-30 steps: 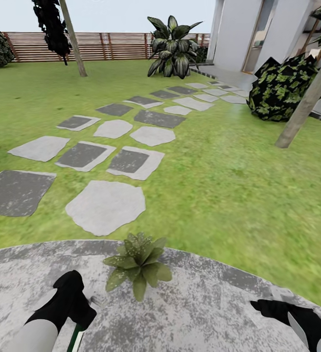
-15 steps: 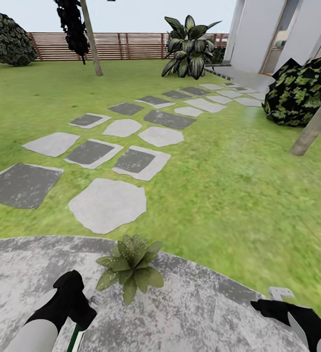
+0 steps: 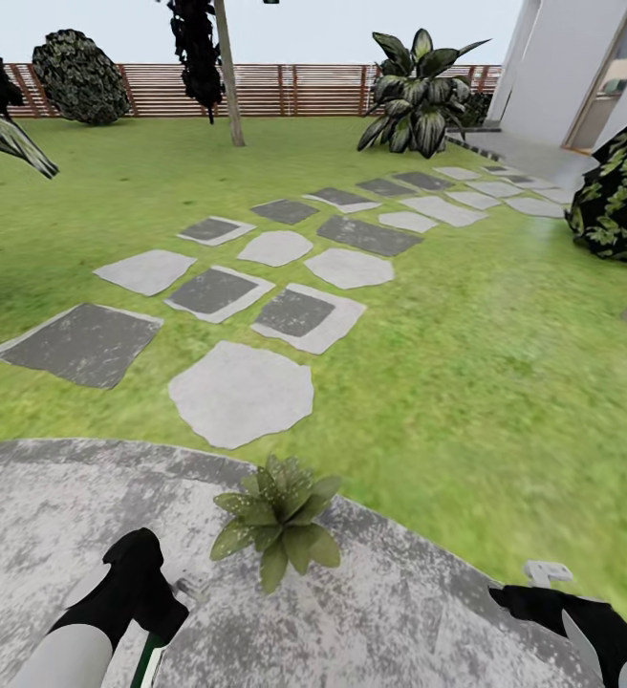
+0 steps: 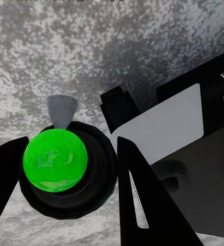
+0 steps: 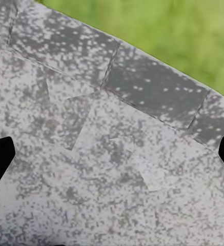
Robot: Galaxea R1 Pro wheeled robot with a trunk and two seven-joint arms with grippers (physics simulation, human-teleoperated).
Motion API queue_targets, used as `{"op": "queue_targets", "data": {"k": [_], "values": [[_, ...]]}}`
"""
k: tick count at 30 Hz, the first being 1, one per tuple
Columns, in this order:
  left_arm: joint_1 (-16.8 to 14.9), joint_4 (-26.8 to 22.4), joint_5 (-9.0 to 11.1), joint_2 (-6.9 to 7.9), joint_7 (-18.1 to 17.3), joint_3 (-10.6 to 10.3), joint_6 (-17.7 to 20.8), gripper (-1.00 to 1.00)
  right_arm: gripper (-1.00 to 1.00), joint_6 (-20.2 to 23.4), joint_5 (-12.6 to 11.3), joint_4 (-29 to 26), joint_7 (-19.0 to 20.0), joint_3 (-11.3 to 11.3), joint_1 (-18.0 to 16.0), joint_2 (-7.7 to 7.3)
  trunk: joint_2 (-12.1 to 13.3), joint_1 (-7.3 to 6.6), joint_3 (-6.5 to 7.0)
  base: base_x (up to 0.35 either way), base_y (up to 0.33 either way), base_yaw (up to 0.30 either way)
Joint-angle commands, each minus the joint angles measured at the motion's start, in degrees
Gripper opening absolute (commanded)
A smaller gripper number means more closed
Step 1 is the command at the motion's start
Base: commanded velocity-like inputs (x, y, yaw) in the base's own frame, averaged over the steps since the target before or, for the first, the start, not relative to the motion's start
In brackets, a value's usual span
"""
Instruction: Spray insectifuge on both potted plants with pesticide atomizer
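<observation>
Atomizer gripped in lowered left claw.

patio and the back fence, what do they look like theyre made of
Patio: looks like stone or concrete, matte, with mottled grey speckling and edging blocks with seams along its rim. Fence: looks like wood, with brown horizontal slats between darker uprights; a painted finish can't be ruled out.

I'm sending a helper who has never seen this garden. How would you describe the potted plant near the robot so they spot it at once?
Start at the round grey patio in the foreground. At its edge toward the lawn, just before the nearest pale stepping stone, sits the potted plant, between the two arms. It is a low rosette of broad green leaves, far smaller than the tall striped-leaf plant by the fence.
</observation>
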Motion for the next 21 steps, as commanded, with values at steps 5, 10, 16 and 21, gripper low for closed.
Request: {"op": "queue_targets", "data": {"k": [5,10,16,21], "values": [[0.0,-0.2,-0.5,-0.04,-0.5,0.1,0.3,-1.00,1.00,0.4,0.2,-0.1,0.4,-0.5,0.0,0.02,0.0,0.01,-0.04,0.210,-0.208,0.248],[0.0,-0.4,-0.5,-0.04,-0.5,0.2,0.3,-1.00,1.00,0.4,0.2,-0.1,0.4,-0.5,0.0,0.02,0.0,0.01,-0.04,0.229,-0.236,0.109],[0.0,-0.4,-0.5,-0.13,-0.5,0.1,0.3,-1.00,1.00,0.4,0.2,-0.1,0.4,-0.5,0.0,0.02,0.0,0.01,-0.04,0.070,-0.299,0.008],[0.0,-0.4,-0.5,-0.13,-0.5,0.1,0.3,-1.00,1.00,0.4,0.2,-0.1,0.4,-0.5,0.0,0.02,0.0,0.01,-0.04,-0.040,-0.322,0.102]]}}
